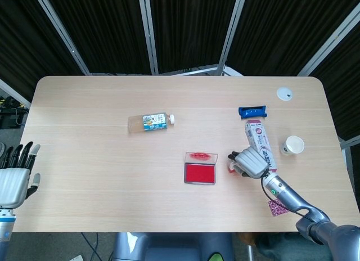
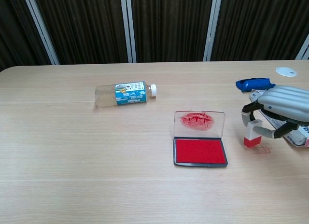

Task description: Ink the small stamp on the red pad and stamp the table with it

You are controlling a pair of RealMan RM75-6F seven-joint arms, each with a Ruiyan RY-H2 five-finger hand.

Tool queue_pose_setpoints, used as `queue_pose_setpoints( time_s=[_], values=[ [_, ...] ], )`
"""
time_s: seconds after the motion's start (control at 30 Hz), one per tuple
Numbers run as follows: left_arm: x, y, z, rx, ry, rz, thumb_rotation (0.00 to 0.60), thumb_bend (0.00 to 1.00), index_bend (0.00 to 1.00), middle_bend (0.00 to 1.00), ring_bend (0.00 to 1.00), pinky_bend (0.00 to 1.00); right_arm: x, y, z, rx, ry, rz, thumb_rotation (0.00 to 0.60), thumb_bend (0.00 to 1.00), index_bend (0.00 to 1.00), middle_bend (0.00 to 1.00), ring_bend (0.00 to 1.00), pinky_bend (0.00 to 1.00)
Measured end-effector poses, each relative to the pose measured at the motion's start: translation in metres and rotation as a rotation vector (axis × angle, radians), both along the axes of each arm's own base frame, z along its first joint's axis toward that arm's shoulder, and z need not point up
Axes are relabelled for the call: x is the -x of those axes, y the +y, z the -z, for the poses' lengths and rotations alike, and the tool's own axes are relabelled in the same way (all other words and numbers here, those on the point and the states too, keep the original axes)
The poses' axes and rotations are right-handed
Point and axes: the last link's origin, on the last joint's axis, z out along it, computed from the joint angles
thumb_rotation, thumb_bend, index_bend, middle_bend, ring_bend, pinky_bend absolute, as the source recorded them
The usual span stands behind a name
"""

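Tabletop [image 1: 101, 160] of pale wood fills both views, and on it we see the small stamp [image 2: 251, 133] held upright in the right robot hand [image 2: 280, 110], pinched between thumb and fingers with its red base on the wood. Just to the right of that base we make out a faint red square print [image 2: 263, 149] on the surface. The red ink pad [image 2: 200, 151] lies open a little to the left of the stamp, apart from it, its clear lid [image 2: 199, 124] standing up behind and smeared with red. The left robot hand [image 1: 13, 179] shows only in the head view, at the left edge off the wood, holding nothing, fingers straight and spread. Farther left on the surface a clear plastic bottle [image 2: 124, 94] lies on its side, white cap to the right. Behind the right robot hand we see a blue packet [image 2: 254, 83] and a white and red carton [image 1: 258, 138]; a paper cup [image 1: 293, 144] stands well to the right.
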Motion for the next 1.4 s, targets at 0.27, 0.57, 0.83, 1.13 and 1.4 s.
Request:
queue_pose_setpoints(
  time_s=[0.27, 0.57, 0.83, 1.13, 1.4],
  values=[
    [0.0, 0.0, 0.001, 0.01, -0.002, 0.0, 0.6, 0.44, 0.0, 0.0, 0.0, 0.0, -0.028, 0.009, -0.015, 0.022, -0.109, -0.123, 0.6, 0.53, 0.56, 0.54, 0.83, 1.0],
    [-0.001, -0.002, -0.001, 0.014, -0.011, 0.006, 0.6, 0.44, 0.0, 0.0, 0.0, 0.0, -0.059, 0.023, -0.003, 0.033, -0.099, -0.27, 0.6, 0.53, 0.56, 0.54, 0.83, 1.0],
    [0.001, -0.001, 0.0, 0.02, -0.008, 0.001, 0.6, 0.44, 0.0, 0.0, 0.0, 0.0, -0.076, 0.025, 0.03, 0.031, -0.064, -0.331, 0.6, 0.53, 0.57, 0.54, 0.83, 1.0],
    [0.003, 0.001, 0.002, 0.024, -0.002, -0.013, 0.6, 0.44, 0.0, 0.0, 0.0, 0.0, -0.088, 0.023, 0.06, 0.035, -0.029, -0.377, 0.6, 0.53, 0.57, 0.54, 0.83, 1.0],
    [0.005, 0.002, 0.002, 0.022, -0.005, -0.02, 0.6, 0.44, 0.0, 0.0, 0.0, 0.0, -0.088, 0.019, 0.069, 0.046, -0.037, -0.358, 0.6, 0.53, 0.57, 0.54, 0.83, 1.0]
  ],
)
